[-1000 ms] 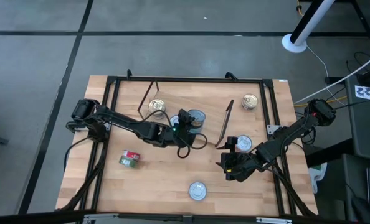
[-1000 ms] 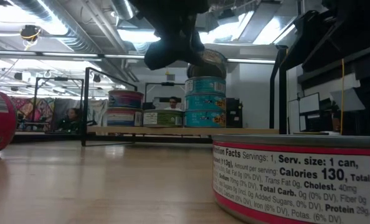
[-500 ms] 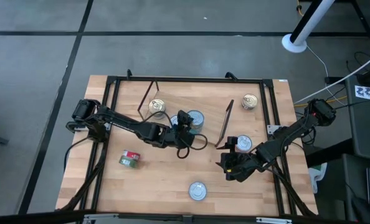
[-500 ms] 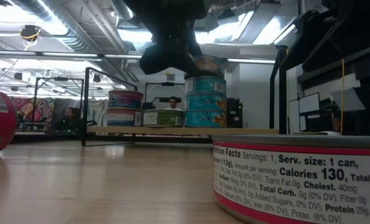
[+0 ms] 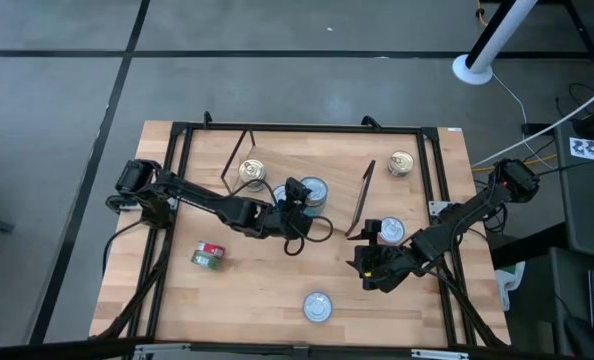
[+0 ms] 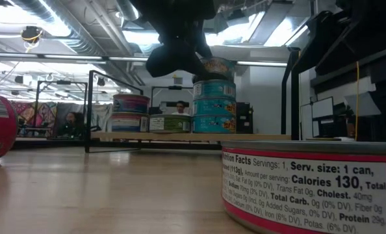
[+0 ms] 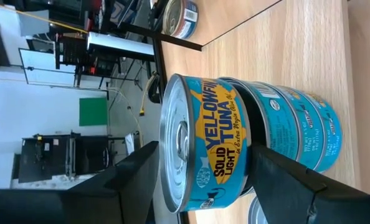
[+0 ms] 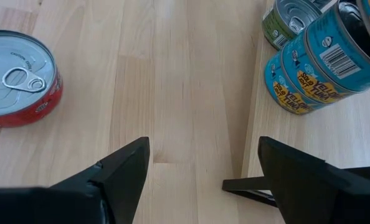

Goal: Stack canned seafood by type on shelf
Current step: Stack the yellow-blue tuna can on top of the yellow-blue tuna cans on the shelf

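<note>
OBJECT: teal yellowfin tuna tin (image 7: 216, 143), silver lid, topmost of 4-tin stack on shelf (image 6: 180, 137) | LEFT pincer (image 7: 200, 180): fingers apart, flanking tin, contact unclear | RIGHT pincer (image 8: 200, 165): apart, empty, above bench (image 8: 172, 93)

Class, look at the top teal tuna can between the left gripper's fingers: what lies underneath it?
Under the top teal can sit more teal cans, stacked on the shelf. Their lids are covered.

Two seated persons (image 6: 179, 107) (image 6: 70, 123) in room behind; white pole base (image 5: 474, 68) on grey floor.
</note>
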Robot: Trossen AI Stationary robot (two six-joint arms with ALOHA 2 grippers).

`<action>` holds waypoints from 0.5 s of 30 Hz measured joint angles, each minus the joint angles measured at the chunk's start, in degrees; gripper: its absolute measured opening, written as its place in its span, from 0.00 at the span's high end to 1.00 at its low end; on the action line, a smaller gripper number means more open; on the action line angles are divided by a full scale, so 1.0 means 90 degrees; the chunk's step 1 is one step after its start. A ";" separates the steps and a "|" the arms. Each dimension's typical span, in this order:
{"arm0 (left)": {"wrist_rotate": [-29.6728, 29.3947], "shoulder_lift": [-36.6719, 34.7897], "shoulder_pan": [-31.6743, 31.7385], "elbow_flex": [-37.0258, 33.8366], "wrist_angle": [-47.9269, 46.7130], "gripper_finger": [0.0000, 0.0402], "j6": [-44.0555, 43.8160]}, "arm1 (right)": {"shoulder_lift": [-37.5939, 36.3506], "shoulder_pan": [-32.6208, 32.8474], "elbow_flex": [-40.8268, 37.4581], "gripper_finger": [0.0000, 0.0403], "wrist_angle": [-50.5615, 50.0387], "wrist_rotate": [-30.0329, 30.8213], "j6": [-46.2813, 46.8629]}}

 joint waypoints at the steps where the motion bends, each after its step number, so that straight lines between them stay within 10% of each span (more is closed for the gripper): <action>1: 0.0000 -0.0002 0.0000 0.0000 0.0002 0.40 -0.0004 | 0.0000 0.0000 0.0000 0.26 0.0000 0.0000 0.0000; 15: 0.0595 -0.0010 0.0107 0.0005 0.0002 0.41 -0.0113 | 0.0000 0.0001 0.0000 0.26 0.0000 0.0000 0.0000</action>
